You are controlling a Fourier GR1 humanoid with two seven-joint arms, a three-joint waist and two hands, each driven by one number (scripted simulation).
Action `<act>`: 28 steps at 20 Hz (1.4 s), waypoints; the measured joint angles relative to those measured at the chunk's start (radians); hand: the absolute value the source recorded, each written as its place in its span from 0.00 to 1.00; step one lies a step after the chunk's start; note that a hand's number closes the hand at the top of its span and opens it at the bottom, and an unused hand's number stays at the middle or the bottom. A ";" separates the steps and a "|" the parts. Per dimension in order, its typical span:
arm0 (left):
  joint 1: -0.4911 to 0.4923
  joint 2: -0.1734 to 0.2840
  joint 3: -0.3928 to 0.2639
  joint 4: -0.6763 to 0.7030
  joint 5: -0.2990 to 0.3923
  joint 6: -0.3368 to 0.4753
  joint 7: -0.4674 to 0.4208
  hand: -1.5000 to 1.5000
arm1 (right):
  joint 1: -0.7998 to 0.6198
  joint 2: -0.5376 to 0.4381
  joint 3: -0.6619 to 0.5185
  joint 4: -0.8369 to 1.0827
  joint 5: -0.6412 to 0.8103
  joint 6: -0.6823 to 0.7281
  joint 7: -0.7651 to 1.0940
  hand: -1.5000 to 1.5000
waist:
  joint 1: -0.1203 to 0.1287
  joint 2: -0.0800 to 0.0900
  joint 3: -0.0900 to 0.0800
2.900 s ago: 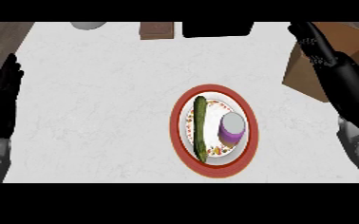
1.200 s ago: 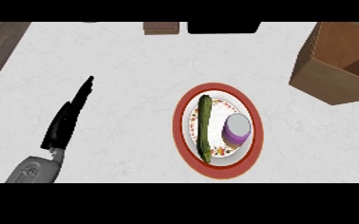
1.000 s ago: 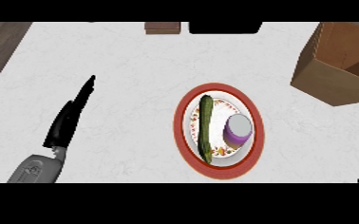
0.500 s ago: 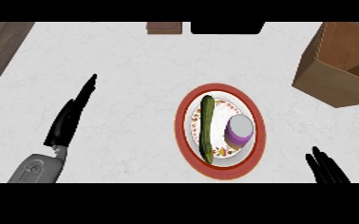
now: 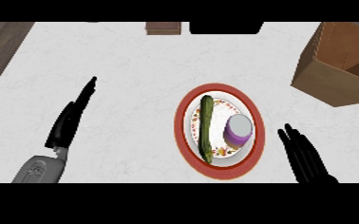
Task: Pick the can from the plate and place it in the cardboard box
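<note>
The can (image 5: pixel 238 130) stands on the plate (image 5: pixel 188 137), on its right half, to the left of my right hand (image 5: pixel 303 154) and a little higher in the view. A strip of the plate's red rim and a band of bare worktop (image 5: pixel 140 76) lie between them, so hand and can are near each other but apart. My right hand comes in from the lower right edge with its fingers straight and pointing up the view; it holds nothing. My left hand (image 5: pixel 70 121) lies well away on the far side of the plate, over the white worktop, its fingers straight and pointing up and slightly right, also holding nothing.

The can looks short and upright, with a purple body and a pale grey top turned toward me. I can read no label or writing on it.

Just left of the can, on the same plate, lies a long green cucumber (image 5: pixel 207 126), running top to bottom. The plate has a broad red rim and a white centre with a speckled flower pattern around it.

The cardboard box (image 5: pixel 335 71) sits at the right edge of the worktop, above my right hand and up-right of the can, well apart from the plate.
</note>
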 measured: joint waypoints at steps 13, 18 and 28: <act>-0.006 -0.037 0.065 -0.014 -0.059 -0.060 0.022 0.50 | -0.134 0.042 0.029 0.127 0.095 -0.004 0.045 0.00 | -0.001 0.000 0.000; -0.004 -0.063 0.087 -0.017 -0.093 -0.066 0.025 0.50 | -0.199 0.056 0.012 0.203 0.105 -0.009 0.055 0.00 | 0.000 0.000 0.000; 0.010 -0.085 0.131 -0.052 -0.122 -0.117 0.035 0.50 | -0.285 0.093 0.012 0.325 0.119 -0.021 0.073 0.00 | 0.001 0.000 0.000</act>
